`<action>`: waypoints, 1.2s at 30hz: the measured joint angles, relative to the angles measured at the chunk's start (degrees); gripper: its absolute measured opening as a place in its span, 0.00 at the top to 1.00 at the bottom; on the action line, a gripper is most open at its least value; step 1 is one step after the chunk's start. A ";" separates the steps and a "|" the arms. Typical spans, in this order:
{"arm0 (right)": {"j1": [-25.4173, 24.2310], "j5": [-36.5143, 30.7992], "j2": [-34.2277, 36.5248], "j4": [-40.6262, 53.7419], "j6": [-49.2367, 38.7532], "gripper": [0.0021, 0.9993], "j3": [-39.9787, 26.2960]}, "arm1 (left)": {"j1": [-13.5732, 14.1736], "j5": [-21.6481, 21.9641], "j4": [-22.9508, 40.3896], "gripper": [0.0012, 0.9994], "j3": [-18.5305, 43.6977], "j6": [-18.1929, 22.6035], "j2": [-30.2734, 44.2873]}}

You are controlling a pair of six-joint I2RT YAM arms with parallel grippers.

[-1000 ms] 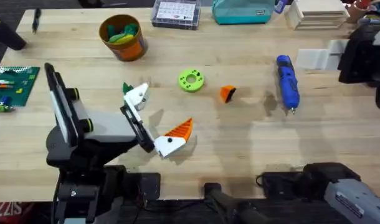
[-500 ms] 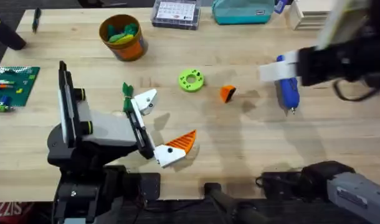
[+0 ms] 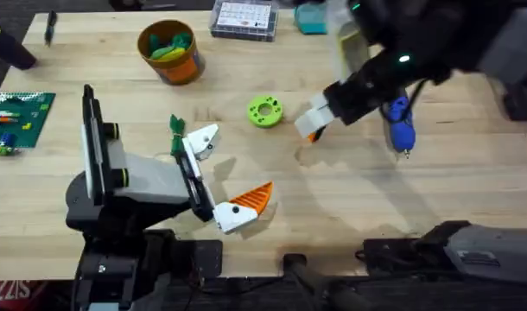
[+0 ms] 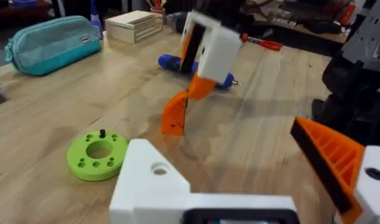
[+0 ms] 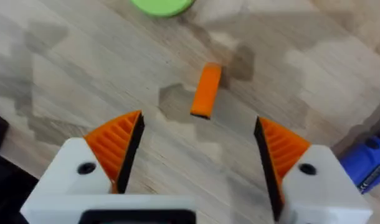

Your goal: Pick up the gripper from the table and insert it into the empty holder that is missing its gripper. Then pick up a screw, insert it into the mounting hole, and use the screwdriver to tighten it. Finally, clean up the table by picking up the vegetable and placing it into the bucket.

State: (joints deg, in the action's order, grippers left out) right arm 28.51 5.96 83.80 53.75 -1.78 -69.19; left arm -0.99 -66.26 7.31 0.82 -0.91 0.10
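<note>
The right claw [image 5: 196, 158] has swung in over the gripper [image 5: 206, 91] on the tabletop [image 3: 471, 181]. It is wide open, empty, ready to grab. The left claw [image 3: 220, 173] waits, open, one pad missing.

This is a robotics lab or maker's workshop. A broad wooden desk [image 3: 246, 186] carries a clear parts organizer box [image 3: 243, 19] of small hardware, a green toy-brick baseplate [image 3: 16, 119] at the left edge, and a blue powered screwdriver [image 3: 399, 123]. There's a teal zip pouch [image 4: 53, 42] and a stack of pale wooden boxes [image 4: 136, 25] along the far side, red-handled tools [image 4: 265, 43] on the cluttered bench behind, and black robot arm bases clamped at the near edge.
</note>
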 joint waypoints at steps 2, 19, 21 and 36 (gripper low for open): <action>0.81 -0.52 2.37 -0.66 -0.22 0.01 0.00 | 0.00 0.00 0.00 0.01 0.00 0.00 0.00; 1.06 -2.71 10.81 -3.36 -2.55 0.59 -0.07 | 0.00 0.00 0.02 0.01 0.00 0.00 0.00; 1.06 -2.77 10.82 -3.36 -2.55 0.87 -0.07 | 0.00 0.00 0.01 0.01 0.00 0.00 0.00; 1.03 -2.90 6.80 14.80 4.24 1.00 -8.86 | 0.00 -0.02 0.02 0.01 0.00 0.00 0.00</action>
State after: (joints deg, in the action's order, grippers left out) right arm 29.54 3.06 90.61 68.55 2.45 -78.04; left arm -0.99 -66.28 7.33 0.82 -0.91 0.10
